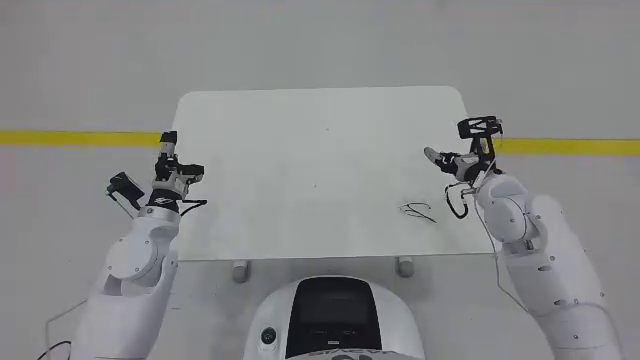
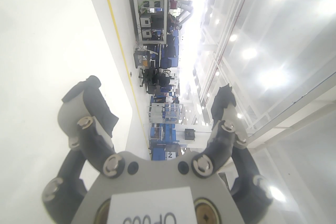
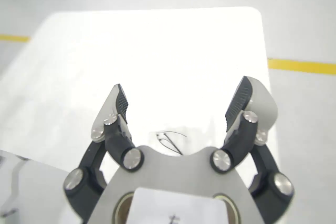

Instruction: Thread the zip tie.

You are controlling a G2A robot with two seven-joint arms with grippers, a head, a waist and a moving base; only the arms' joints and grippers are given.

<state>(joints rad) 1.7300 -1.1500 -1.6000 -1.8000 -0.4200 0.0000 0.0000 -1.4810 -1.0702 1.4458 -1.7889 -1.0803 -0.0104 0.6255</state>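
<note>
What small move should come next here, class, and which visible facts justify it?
Probably lower the right end effector toward the zip tie. It is open and empty, and the tie lies loose on the table close to that arm. The left end effector, also open, sits at the opposite edge.

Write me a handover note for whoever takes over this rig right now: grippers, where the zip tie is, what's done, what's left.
Left gripper: open, holding nothing, at the left edge of the table.
Right gripper: open, holding nothing, over the table's right side.
Zip tie: black, lying curled on the table near the front edge on the right arm's side, touched by neither gripper.
Done: no grasp yet. Whether the tail is through the head is too small to tell.
Left: likely pick it up with the right gripper, which is nearer, and thread the tail through the head.
</note>
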